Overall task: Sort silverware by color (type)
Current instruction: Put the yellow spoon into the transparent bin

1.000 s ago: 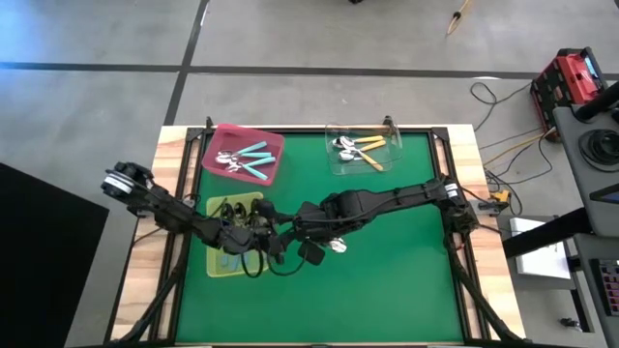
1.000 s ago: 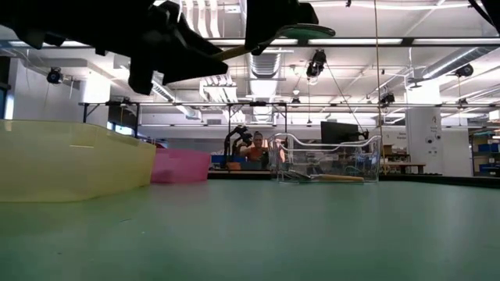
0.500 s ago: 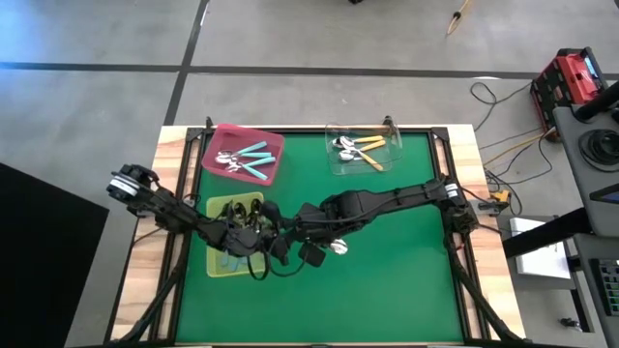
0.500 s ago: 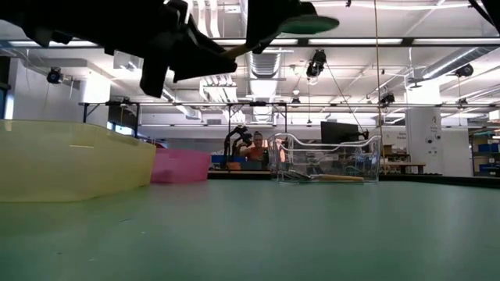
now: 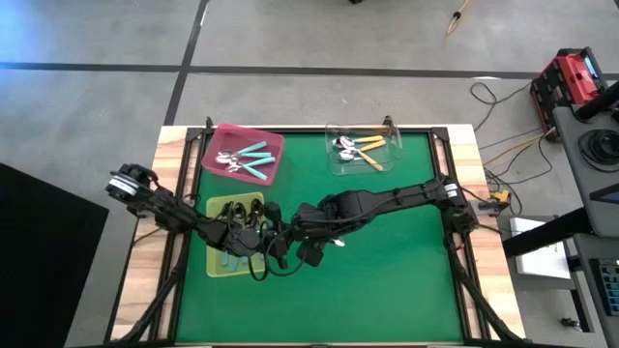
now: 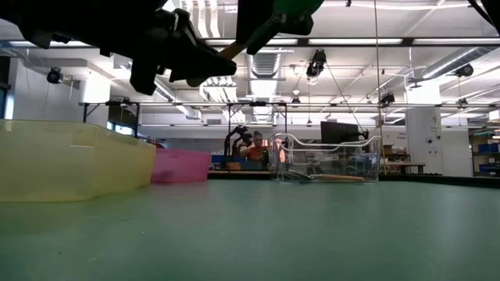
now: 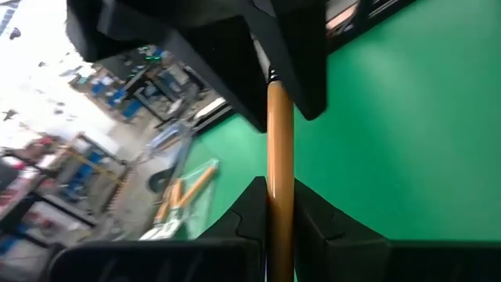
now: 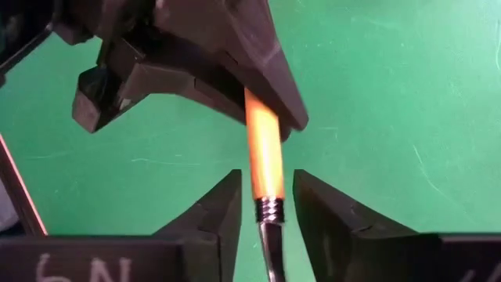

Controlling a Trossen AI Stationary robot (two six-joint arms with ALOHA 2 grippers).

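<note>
right now i see the orange-handled spoon mid-air above the bench, left hand clenched on its slim, stiff, slick handle, right hand released around the ferrule.

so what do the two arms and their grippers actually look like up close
Both arms are dark, near black and jointed. The left arm has a pale round fitting near its base, and black cable loops hang under the left gripper. The right gripper has two chunky, wedge-shaped black fingers, with white handwritten characters on the body behind them.
</note>
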